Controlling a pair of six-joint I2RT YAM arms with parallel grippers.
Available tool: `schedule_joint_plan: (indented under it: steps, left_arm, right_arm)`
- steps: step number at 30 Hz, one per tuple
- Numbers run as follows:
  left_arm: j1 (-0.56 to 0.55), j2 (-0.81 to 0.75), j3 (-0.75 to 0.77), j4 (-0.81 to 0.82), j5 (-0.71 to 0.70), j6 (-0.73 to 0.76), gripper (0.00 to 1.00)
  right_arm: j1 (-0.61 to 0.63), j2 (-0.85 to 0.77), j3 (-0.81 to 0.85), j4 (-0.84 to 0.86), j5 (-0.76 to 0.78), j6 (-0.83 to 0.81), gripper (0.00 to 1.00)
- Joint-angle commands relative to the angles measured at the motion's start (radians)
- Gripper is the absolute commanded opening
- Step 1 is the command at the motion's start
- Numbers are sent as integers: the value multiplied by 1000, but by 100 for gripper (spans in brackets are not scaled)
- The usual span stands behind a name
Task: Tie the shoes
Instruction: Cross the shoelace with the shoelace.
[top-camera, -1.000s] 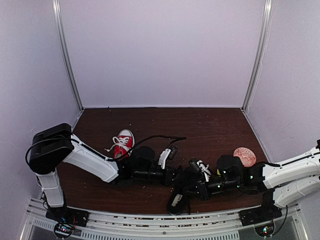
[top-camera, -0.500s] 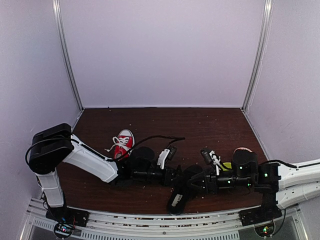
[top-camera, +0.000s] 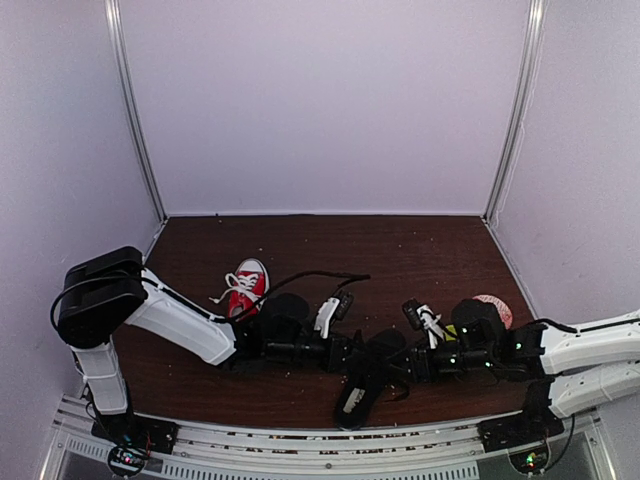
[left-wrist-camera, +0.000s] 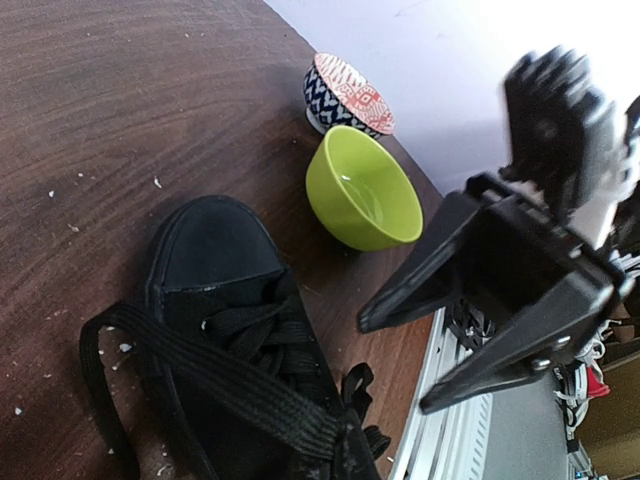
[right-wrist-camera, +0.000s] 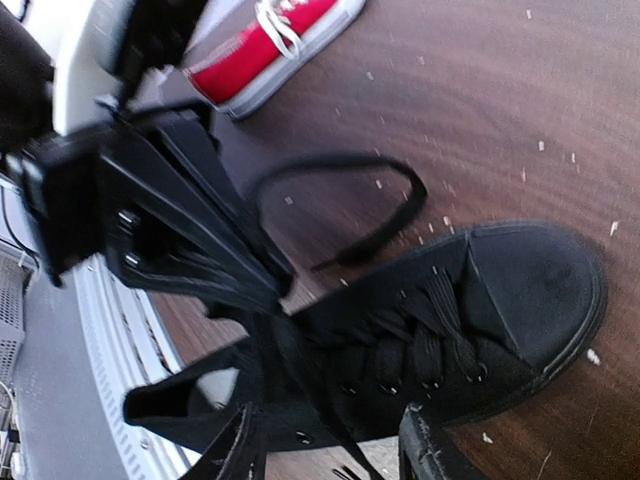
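Both arms are down low and crowded over the low black canvas shoe with black laces (right-wrist-camera: 450, 330). It sits on its sole at the near middle of the dark wooden bench (top-camera: 400, 250), toe toward the bowls. The left gripper (right-wrist-camera: 262, 290) has its jaws pinched together on a flat black lace (left-wrist-camera: 220, 375), which runs stretched from the eyelets to the tips. My read is that it holds that end out under tension, giving the other arm something to work against.

The right gripper (right-wrist-camera: 330, 445) hangs beside the shoe, at its right, jaws apart with nothing between them. It looks lined up for the second lace, a slack black lace loop (right-wrist-camera: 340, 190) lying on the bench beside the shoe.

The red canvas sneaker with white laces (right-wrist-camera: 265, 50) waits well apart at the left, and its laces look undone. A lime-green bowl (left-wrist-camera: 365, 195) sits just past the black toe, with a blue-and-white patterned bowl (left-wrist-camera: 345, 95) right behind it.

The two grippers are very close, and the left one's fingers flank the path to that loop. The green bowl leaves little pulling room.
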Motion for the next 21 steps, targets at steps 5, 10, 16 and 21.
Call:
schedule_joint_plan:
  steps: [5, 10, 16, 21]
  left_arm:
    - [4, -33, 3, 27, -11, 17, 0]
    - [4, -32, 5, 25, -11, 17, 0]
    - [3, -33, 5, 25, -13, 17, 0]
    - [3, -39, 0, 28, -17, 17, 0]
  right_arm:
    - [-3, 54, -120, 109, -17, 12, 48]
    - [-3, 94, -154, 160, -47, 25, 48]
    - [-4, 158, -149, 213, -138, 32, 17]
    - [5, 50, -121, 132, -161, 66, 0]
